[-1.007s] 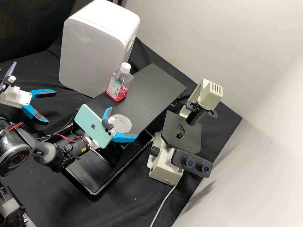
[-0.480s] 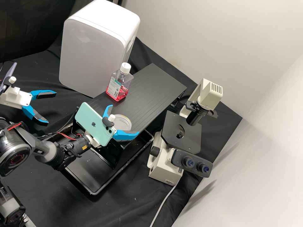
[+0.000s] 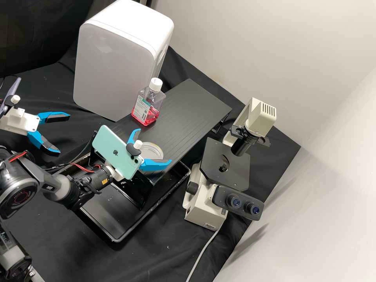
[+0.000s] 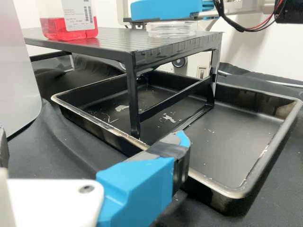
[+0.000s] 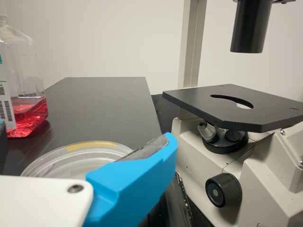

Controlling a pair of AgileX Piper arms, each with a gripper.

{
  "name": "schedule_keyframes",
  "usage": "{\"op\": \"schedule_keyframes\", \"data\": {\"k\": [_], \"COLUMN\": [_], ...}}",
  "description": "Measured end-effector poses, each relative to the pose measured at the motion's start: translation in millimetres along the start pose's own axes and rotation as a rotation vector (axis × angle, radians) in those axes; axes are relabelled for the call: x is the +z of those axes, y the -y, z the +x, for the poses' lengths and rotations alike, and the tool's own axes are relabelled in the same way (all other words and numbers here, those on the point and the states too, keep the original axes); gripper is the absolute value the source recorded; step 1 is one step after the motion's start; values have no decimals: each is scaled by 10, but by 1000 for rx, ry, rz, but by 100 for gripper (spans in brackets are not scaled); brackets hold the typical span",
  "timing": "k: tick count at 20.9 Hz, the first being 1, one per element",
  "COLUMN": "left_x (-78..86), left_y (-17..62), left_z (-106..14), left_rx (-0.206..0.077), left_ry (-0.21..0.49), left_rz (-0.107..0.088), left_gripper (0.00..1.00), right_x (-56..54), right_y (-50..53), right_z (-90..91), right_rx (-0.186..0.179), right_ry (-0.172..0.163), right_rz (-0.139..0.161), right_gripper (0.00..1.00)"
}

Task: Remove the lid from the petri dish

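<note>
Blue-fingered right gripper [image 3: 154, 145], wide open and empty, has edged toward ten o'clock, straddling the petri dish [image 3: 155, 152], seemingly ready to grasp its lid [image 5: 75, 158].

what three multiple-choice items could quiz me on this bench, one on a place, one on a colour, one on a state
1. The dish stands:
A. on the black shelf
B. on the floor
C. in a person's hand

2. The liquid in the flask is:
A. blue
B. green
C. red

3. The right gripper is:
A. shut on the flask
B. open, with one finger on each side of the dish
C. shut on the dish

Key:
1 A: the high view shows the dish on the shelf's near end.
2 C: red liquid fills the flask's lower part.
3 B: its jaws stand wide apart around the dish.
</note>
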Motion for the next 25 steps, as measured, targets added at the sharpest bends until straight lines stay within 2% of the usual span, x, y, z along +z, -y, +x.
{"op": "schedule_keyframes", "data": {"k": [25], "left_x": [0], "left_y": [0], "left_z": [0], "left_rx": [0], "left_ry": [0], "left_rz": [0], "left_gripper": [100], "right_x": [3], "right_y": [2], "right_z": [7], "right_rx": [8], "right_ry": [-8], "right_rz": [0], "right_gripper": [0]}}
